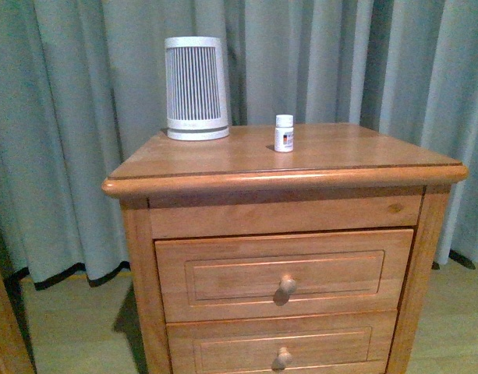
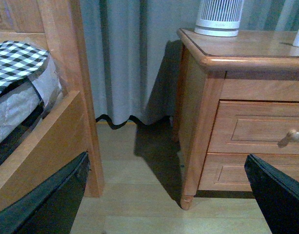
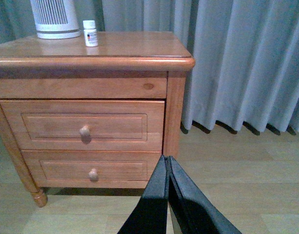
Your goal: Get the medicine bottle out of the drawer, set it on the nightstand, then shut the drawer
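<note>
medicine bottle [image 1: 284,132]: upright on nightstand [image 1: 363,160] top, beside ribbed white device [image 1: 196,87]
drawer [image 1: 284,273]: flush, fully in
left gripper [image 2: 169,195]: fingers spread, empty, low, well apart from bottle
right gripper [image 3: 168,195]: fingers pressed together, empty, low, well clear of bottle

Medicine bottle [image 1: 284,132] on nightstand [image 1: 355,156], right of ribbed device [image 1: 195,88].

Grey-green curtains [image 1: 67,117], pale wooden floor [image 3: 247,165]
</note>
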`<state>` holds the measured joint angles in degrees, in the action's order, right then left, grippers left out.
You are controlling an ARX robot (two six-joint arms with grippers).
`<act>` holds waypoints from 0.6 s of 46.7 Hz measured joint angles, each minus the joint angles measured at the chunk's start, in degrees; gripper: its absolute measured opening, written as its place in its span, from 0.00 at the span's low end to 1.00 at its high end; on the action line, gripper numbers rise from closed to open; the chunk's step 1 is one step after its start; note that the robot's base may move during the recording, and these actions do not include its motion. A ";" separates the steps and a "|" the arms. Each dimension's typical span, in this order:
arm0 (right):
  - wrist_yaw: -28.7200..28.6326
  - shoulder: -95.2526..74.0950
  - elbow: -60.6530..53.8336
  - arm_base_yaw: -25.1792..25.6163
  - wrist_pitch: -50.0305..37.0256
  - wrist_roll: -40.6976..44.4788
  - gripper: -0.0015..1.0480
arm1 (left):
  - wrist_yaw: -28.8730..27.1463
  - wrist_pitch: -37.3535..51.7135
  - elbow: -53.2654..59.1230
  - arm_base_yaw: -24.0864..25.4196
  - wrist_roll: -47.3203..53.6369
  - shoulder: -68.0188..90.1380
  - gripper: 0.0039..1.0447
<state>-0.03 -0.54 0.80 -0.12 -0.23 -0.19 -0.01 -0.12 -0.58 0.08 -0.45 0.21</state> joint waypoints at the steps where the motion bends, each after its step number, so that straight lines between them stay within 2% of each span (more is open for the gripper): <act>1: 0.00 0.00 0.00 0.00 0.02 0.00 0.03 | 0.00 0.00 0.00 0.00 0.02 0.00 0.94; 14: 0.00 0.13 0.00 0.00 0.09 0.07 0.05 | 0.00 0.00 0.00 0.00 0.00 0.00 0.94; 18: 0.00 0.13 0.00 0.00 0.09 0.04 0.19 | 0.00 0.00 0.00 0.00 0.00 0.00 0.94; 21: 0.00 0.13 0.00 0.00 0.09 0.04 0.34 | 0.00 0.00 0.00 0.00 0.02 0.00 0.94; 28: 0.00 0.13 0.00 0.00 0.09 0.04 0.59 | 0.00 0.00 0.00 0.00 0.00 0.00 0.94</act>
<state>-0.03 -0.40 0.80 -0.12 -0.14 -0.14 -0.01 -0.12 -0.58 0.08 -0.45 0.21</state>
